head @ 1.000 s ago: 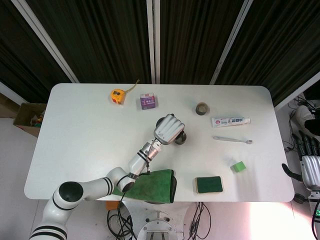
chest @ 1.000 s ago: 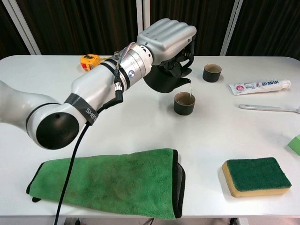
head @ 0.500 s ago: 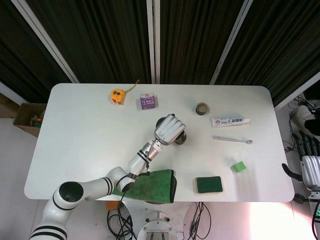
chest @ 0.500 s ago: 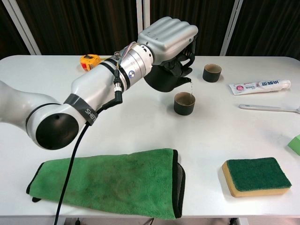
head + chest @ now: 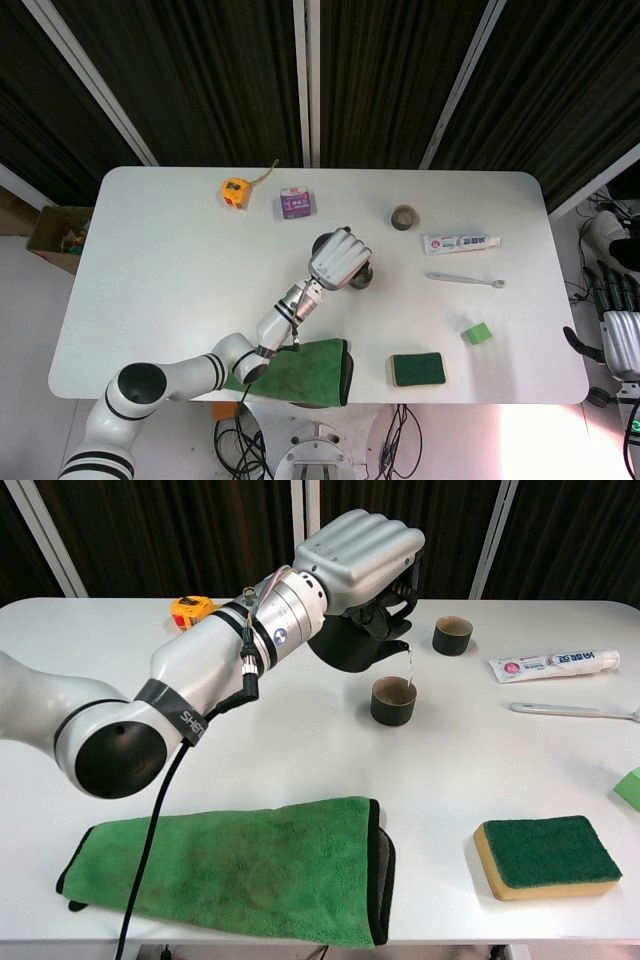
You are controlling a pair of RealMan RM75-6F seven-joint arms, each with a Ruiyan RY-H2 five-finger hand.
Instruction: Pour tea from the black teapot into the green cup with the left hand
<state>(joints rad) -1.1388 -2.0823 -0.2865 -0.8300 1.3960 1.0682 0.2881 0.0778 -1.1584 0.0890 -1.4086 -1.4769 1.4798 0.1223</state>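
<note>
Spanning most of the head view, a white table (image 5: 150, 300) with rounded corners stands before dark vertical curtains (image 5: 220, 70), with a cardboard box (image 5: 55, 235) on the floor at its left end. On the tabletop lie a yellow tape measure (image 5: 190, 610), a small purple box (image 5: 295, 203), a second dark cup (image 5: 452, 634), a toothpaste tube (image 5: 552, 664), a toothbrush (image 5: 570, 711), a green-topped sponge (image 5: 543, 855) and, at the near edge, a green cloth (image 5: 240, 875). The left arm reaches from the lower left across the cloth toward the table's centre, its left hand (image 5: 355, 552) raised above the surface, fingers curled tightly around the black teapot (image 5: 355, 645). The teapot is tilted, spout down to the right, and a thin stream falls from it into the green cup (image 5: 393, 700), which stands upright on the table just below the spout. The right hand (image 5: 620, 335) hangs off the table's right end, well apart from everything, fingers straight and holding nothing.
</note>
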